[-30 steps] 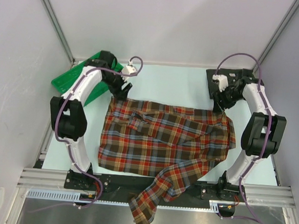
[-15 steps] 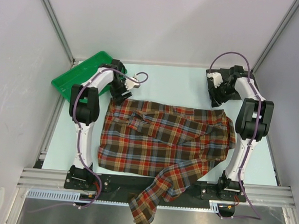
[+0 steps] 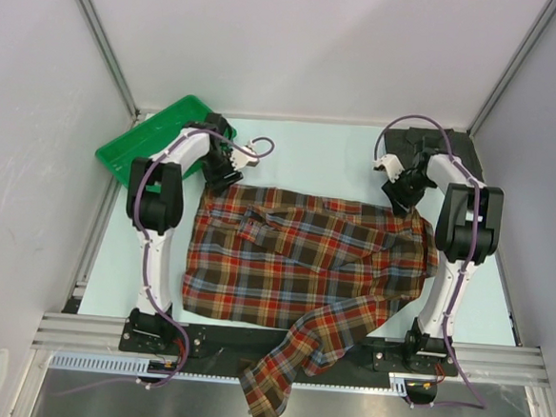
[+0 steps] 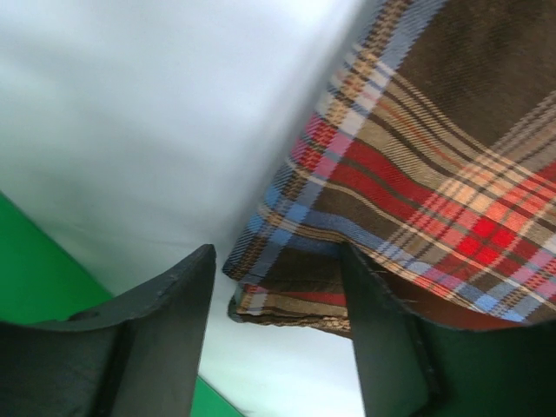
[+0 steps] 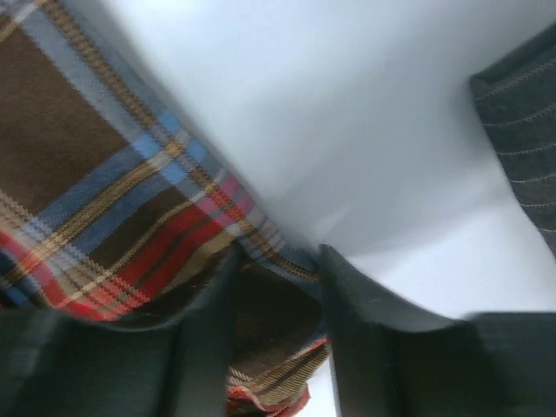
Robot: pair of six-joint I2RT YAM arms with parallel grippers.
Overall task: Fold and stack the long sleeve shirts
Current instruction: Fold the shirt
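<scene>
The plaid long sleeve shirt (image 3: 303, 258) lies spread across the table, with one sleeve (image 3: 275, 380) hanging over the near edge. My left gripper (image 3: 225, 176) is at its far left corner. In the left wrist view the jaws of the left gripper (image 4: 278, 339) stand open around that folded corner (image 4: 287, 287), with a gap on the left side only. My right gripper (image 3: 405, 196) is at the far right corner. The right wrist view shows the right gripper (image 5: 278, 347) open, its jaws narrow, with plaid cloth (image 5: 269, 321) filling the gap. The charcoal long sleeve shirt (image 3: 435, 143) lies at the back right.
A green tray (image 3: 144, 142) leans at the back left corner, just behind the left arm, and its edge shows in the left wrist view (image 4: 35, 269). Grey walls close in the table on three sides. The charcoal cloth (image 5: 521, 130) lies close to the right gripper.
Both grippers have come down onto the plaid shirt's far corners, the right one moving off the charcoal shirt. Both pairs of jaws have narrowed around the cloth.
</scene>
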